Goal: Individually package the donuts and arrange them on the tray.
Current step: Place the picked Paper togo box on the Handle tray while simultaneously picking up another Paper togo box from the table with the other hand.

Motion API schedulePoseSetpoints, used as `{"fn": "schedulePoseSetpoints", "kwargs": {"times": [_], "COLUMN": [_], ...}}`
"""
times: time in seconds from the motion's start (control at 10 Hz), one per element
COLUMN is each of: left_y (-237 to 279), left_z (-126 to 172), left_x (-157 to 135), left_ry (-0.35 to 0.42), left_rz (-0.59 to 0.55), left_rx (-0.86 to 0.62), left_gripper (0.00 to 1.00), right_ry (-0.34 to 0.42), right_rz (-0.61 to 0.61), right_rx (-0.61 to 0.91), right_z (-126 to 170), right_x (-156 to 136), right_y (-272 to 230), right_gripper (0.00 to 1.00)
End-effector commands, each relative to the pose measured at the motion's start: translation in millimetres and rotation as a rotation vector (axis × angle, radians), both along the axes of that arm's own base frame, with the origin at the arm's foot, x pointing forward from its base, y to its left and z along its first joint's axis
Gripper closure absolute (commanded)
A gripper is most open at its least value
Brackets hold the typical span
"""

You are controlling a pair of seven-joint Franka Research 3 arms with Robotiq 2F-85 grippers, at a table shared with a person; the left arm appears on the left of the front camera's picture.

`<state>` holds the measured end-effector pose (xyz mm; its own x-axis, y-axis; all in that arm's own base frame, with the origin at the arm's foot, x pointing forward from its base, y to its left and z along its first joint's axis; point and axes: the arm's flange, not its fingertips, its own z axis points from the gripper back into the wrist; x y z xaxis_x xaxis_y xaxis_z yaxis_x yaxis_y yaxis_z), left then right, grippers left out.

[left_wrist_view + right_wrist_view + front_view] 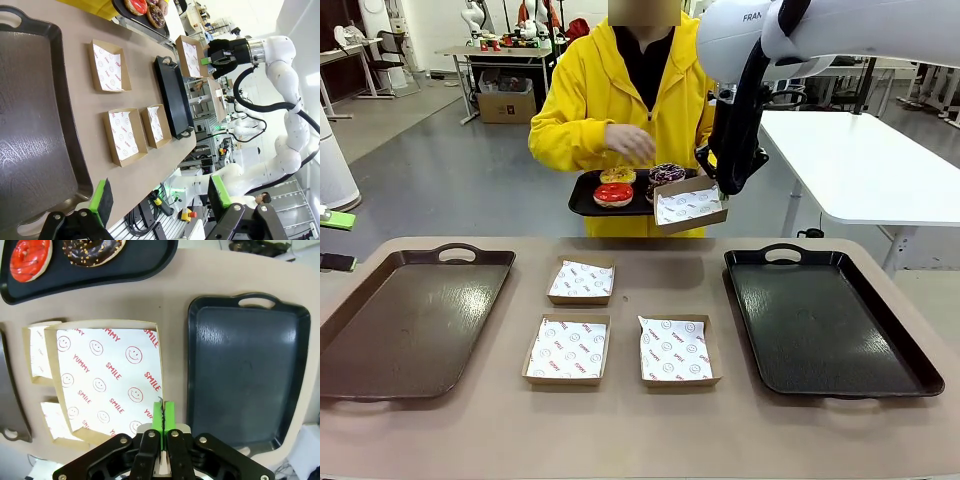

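A person in a yellow jacket holds a small black tray [582, 196] at the far edge of the table. It carries a yellow donut [618, 175], a red donut [613, 194] and a dark sprinkled donut [667, 173]. The person's hand [630, 143] hovers over them. My right gripper [708, 186] is shut on the rim of a paper-lined cardboard box [688, 205], held tilted in the air right beside that tray. In the right wrist view the pads [169, 415] pinch the box [107, 380] wall, with the red donut [31, 257] and a chocolate donut [92, 250] beyond. My left gripper [160, 197] is open and holds nothing.
Three more lined boxes [582, 281] [567, 349] [677, 350] lie mid-table. A large brown tray [410, 320] sits at the left and a large black tray [830, 320] at the right, both bare. A white table [865, 165] stands behind at the right.
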<state>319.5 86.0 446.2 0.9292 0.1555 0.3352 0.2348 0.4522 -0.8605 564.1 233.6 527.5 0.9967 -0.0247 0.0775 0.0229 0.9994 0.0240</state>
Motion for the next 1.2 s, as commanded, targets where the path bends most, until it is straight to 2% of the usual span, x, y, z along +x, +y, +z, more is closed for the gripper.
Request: {"fn": "schedulePoseSetpoints", "kwargs": {"times": [0.0,1.1], "left_y": [0.8,0.8], "left_z": [0.4,0.4], "left_x": [-1.0,-1.0], "left_ry": [-0.004,-0.004], "left_rz": [0.001,0.001], "left_rx": [-0.006,-0.006], "left_gripper": [0.00,0.00], "right_ry": [-0.002,-0.002], "right_rz": [-0.011,-0.011], "right_rx": [-0.001,-0.001], "right_z": [-1.9,-1.9], "right_x": [-3.6,-3.6], "right_y": [-2.7,-2.7], "right_gripper": [1.00,1.00]}}
